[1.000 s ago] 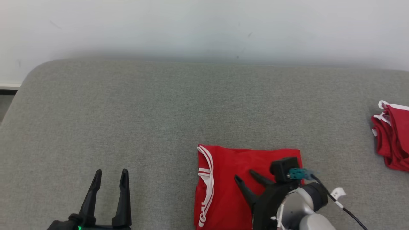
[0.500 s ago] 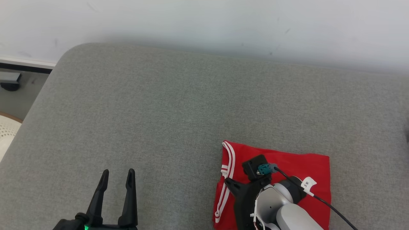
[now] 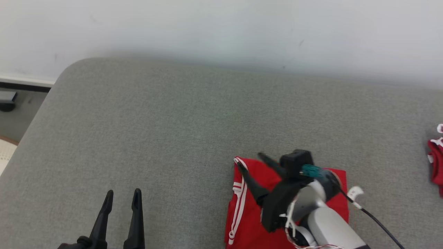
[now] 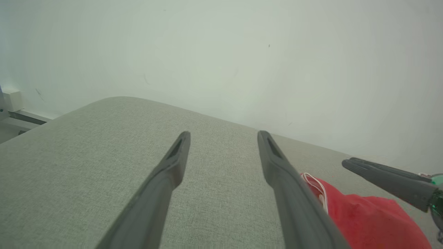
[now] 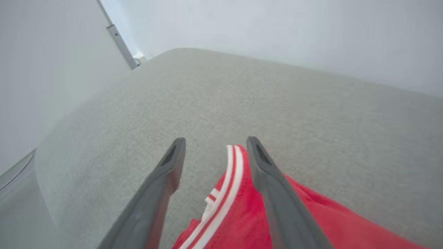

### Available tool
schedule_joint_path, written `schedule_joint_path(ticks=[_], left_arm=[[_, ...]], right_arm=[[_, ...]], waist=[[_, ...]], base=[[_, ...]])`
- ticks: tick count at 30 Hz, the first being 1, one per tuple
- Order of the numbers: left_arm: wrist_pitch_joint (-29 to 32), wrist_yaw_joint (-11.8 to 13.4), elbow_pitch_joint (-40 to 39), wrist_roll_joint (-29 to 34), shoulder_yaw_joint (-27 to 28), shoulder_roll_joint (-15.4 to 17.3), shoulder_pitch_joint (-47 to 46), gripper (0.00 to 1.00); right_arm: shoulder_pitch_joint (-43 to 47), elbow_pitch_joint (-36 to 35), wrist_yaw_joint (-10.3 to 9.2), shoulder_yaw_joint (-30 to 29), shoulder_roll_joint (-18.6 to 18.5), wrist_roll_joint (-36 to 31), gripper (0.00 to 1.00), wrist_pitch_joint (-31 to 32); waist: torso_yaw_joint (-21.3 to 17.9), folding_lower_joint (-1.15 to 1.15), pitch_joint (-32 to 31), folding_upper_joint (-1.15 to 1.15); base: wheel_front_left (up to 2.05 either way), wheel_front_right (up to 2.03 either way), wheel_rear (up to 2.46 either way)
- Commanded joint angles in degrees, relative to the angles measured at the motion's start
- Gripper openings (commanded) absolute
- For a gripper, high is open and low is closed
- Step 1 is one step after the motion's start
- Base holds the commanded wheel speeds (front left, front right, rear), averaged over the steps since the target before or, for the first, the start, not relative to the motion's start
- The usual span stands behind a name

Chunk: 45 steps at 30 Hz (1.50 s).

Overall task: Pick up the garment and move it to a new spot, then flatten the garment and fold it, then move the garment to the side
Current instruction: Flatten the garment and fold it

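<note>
- Grey upholstered surface (image 3: pixel 155 138): spans the head view left to right below a pale wall (image 3: pixel 221 27); mostly bare.
- Garment (image 3: pixel 249 221), red with white striped trim (image 3: pixel 238 204): lies low and right of centre in the head view as a compact, flat rectangle, trim along its left edge. Looks folded already. Judged: pick-up, flattening and folding done, move to the side left to do.
- Second red garment (image 3: pixel 435 166): sits at the far right edge, well apart. Possibly marks the side spot; not certain.
- Right arm (image 3: pixel 328 228): reaches in from the lower right, crosses over the garment, wrist turned so the fingers point up and left toward the far left corner.
- Right gripper (image 3: pixel 250 160): fingers spread wide, nothing clamped. In the right wrist view, straddles the striped edge, one finger above red cloth, the other above bare upholstery. Cannot tell whether the tips touch the cloth.
- Left gripper (image 3: pixel 123 192): sits at lower left above bare surface, fingers wide apart, empty, well clear of the garment.
- Next, as a guess: calls for a pinch through all layers at that corner, otherwise risks the fold slipping open.
</note>
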Motion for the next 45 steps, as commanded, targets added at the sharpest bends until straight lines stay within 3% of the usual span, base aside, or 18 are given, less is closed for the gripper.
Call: schedule_joint_path(ticks=[1, 6, 10, 18, 30, 45], left_arm=[[-0.15, -0.09, -0.02, -0.26, 0.18, 0.27, 0.53, 1.00], [-0.15, -0.09, -0.54, 0.76, 2.23, -0.36, 1.30, 1.00], [-0.15, -0.09, -0.82, 1.10, 3.62, -0.95, 1.95, 1.00], [-0.16, -0.09, 1.75, 1.11, 6.22, -1.31, 3.68, 1.00], [-0.15, -0.09, 9.44, 1.27, 6.47, 0.16, 1.40, 1.00], [-0.15, -0.09, 8.54, 1.98, 6.59, 0.50, 2.17, 1.00]], right_arm=[[0.95, -0.37, -0.13, -0.41, -0.16, -0.56, 1.00, -0.65], [6.92, -7.92, -0.13, -7.12, -0.18, -3.84, 1.00, -7.29], [13.03, -13.15, -0.13, -16.02, -0.14, -5.58, 1.00, -11.34], [19.86, -15.03, -0.13, -26.11, -0.11, -7.62, 1.00, -15.12], [22.68, -11.87, -0.13, -27.12, -0.04, -9.86, 1.00, -18.00], [21.89, -9.66, -0.13, -27.56, -0.13, -10.18, 1.00, -17.03]], waist=[[-1.39, 0.00, -1.36, 0.00], [-3.69, 0.00, -3.28, 0.00], [-6.19, 0.00, -4.50, 0.00], [-10.63, 0.00, -5.53, 0.00], [-11.07, 0.00, -6.29, 0.00], [-10.65, 0.00, -6.22, 0.00]], base=[[0.00, 0.00, 0.00], [0.00, 0.00, 0.00], [0.00, 0.00, 0.00], [0.00, 0.00, 0.00], [0.00, 0.00, 0.00], [0.00, 0.00, 0.00]])
